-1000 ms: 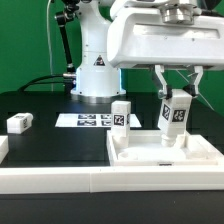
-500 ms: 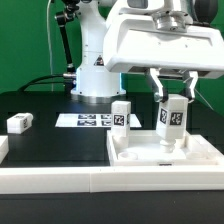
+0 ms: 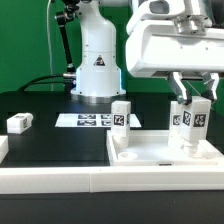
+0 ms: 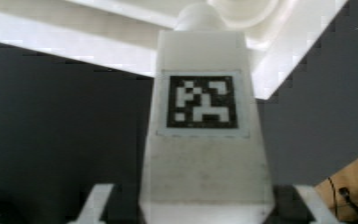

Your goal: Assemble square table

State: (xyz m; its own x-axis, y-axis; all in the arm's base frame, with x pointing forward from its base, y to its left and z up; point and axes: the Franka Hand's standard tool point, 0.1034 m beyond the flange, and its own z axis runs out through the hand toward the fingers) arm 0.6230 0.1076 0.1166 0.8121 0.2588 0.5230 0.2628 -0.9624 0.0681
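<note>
Wrist view has the gripper [image 4: 199, 206] closed on a white leg [image 4: 202, 150], one finger [image 4: 105, 205] on each of its sides. The leg runs straight away from the camera. Its black-and-white tag [image 4: 202, 103] faces the lens, and white parts of the top [image 4: 60, 30] show beyond its far end.

From the exterior view, the fingers grip the leg by its upper part and hold it upright, tag toward the camera. It stands over the part of the top nearest the exterior view's right. Its lower end is down at the top's inner surface, but I cannot tell whether it touches or is seated there.

The top lies flat on the black table [image 3: 40, 140], rim up, toward the exterior view's right and the front. A second leg [image 3: 121, 115] stands upright at the top's far corner on the exterior view's left, also tag forward, well apart from the held one.

Just beyond that corner the marker board [image 3: 85, 120] lies flat on the table. A third leg [image 3: 20, 123] lies on its side on the table, far toward the exterior view's left and apart from everything else. A long white rail [image 3: 50, 180] edges the table at the front, and the arm's base [image 3: 97, 65] rises behind the marker board.
</note>
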